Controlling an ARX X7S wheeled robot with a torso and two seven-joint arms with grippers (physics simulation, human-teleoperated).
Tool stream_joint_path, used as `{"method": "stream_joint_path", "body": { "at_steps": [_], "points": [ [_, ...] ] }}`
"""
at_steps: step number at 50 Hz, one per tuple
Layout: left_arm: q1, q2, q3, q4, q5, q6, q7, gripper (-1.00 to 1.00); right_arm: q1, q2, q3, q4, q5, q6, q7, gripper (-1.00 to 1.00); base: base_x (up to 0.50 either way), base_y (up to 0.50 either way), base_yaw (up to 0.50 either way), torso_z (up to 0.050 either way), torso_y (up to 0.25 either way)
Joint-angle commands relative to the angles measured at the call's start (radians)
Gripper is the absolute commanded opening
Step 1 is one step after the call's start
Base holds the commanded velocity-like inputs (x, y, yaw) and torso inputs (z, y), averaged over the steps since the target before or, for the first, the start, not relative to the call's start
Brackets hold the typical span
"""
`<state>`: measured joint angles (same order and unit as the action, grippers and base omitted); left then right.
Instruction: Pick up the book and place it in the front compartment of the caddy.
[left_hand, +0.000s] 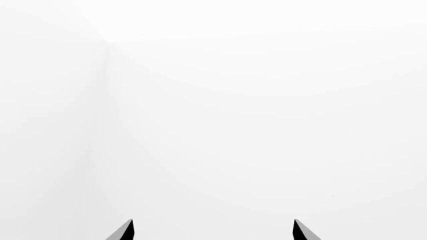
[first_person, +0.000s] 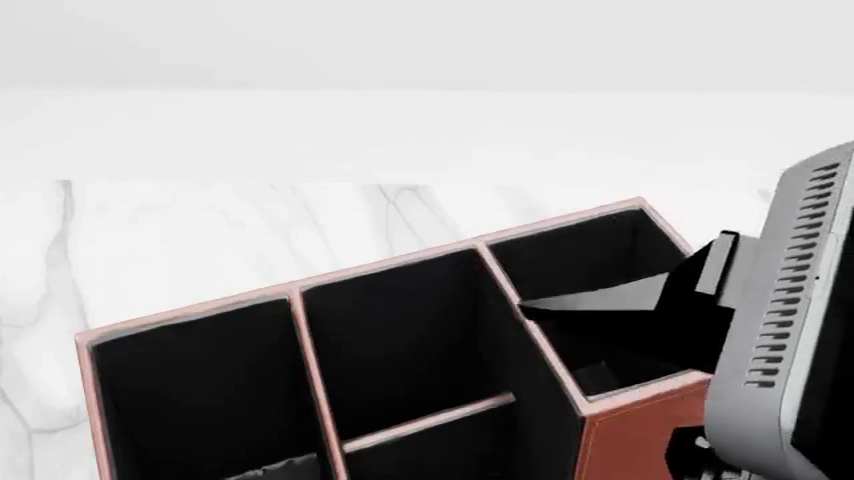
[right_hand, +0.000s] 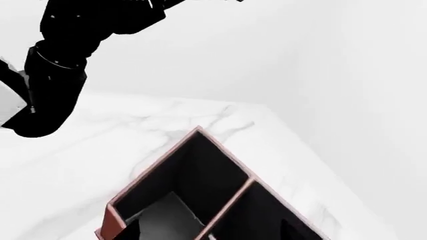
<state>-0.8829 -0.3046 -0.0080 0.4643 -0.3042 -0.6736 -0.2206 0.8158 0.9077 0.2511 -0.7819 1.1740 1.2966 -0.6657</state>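
Starting at the left, the left hand (left_hand: 213, 231) shows only in its own wrist view: two dark fingertips set well apart with nothing between them, so it is open and idle, facing bare white wall. Moving rightward in the head view, the caddy (first_person: 200, 315) sits skewed on the white marble worktop (first_person: 174, 230), its pale stitched rims and thin dividers marking off several black-lined cells, with a reddish-brown outer wall showing at its near corner. In the cell at the caddy's right end there is no book, and the dark pointed shape across the opening is the right gripper's finger; the right wrist view shows only bare dark walls and floor in a corner cell. The right arm's grey housing (first_person: 787, 330) crowds the right edge, and its dark finger reaches over that cell, but the right hand holds no book. The step in hand looks like a move of the empty right hand over the caddy; the next move likely calls for lifting straight up clear of the rim. Beyond the worktop the room is plain white wall.
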Motion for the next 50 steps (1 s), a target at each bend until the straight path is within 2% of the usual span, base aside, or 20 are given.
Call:
{"method": "stream_joint_path", "body": {
  "at_steps": [1, 11, 20, 35, 50],
  "points": [
    [-0.001, -0.003, 0.005, -0.001, -0.003, 0.001, -0.002, 1.00, -0.101, 0.093, -0.001, -0.079, 0.020, 0.016, -0.097, 1.00, 0.00, 0.00, 0.00, 0.000, 0.000],
    [-0.005, -0.006, 0.005, -0.004, -0.006, 0.002, -0.005, 1.00, -0.130, 0.127, -0.059, -0.102, -0.006, 0.020, -0.118, 1.00, 0.00, 0.00, 0.00, 0.000, 0.000],
    [-0.008, -0.005, 0.007, -0.003, -0.012, -0.001, -0.009, 1.00, -0.286, 0.152, -0.057, -0.143, -0.087, -0.036, -0.158, 1.00, 0.00, 0.00, 0.00, 0.000, 0.000],
    [-0.004, -0.009, 0.009, -0.005, -0.016, 0.003, -0.013, 1.00, -0.317, 0.180, -0.098, -0.165, -0.078, -0.034, -0.169, 1.00, 0.00, 0.00, 0.00, 0.000, 0.000],
    [-0.008, -0.014, 0.011, -0.006, -0.020, 0.003, -0.017, 1.00, -0.337, 0.215, -0.206, -0.194, -0.142, -0.045, -0.178, 1.00, 0.00, 0.00, 0.00, 0.000, 0.000]
  ]
}}
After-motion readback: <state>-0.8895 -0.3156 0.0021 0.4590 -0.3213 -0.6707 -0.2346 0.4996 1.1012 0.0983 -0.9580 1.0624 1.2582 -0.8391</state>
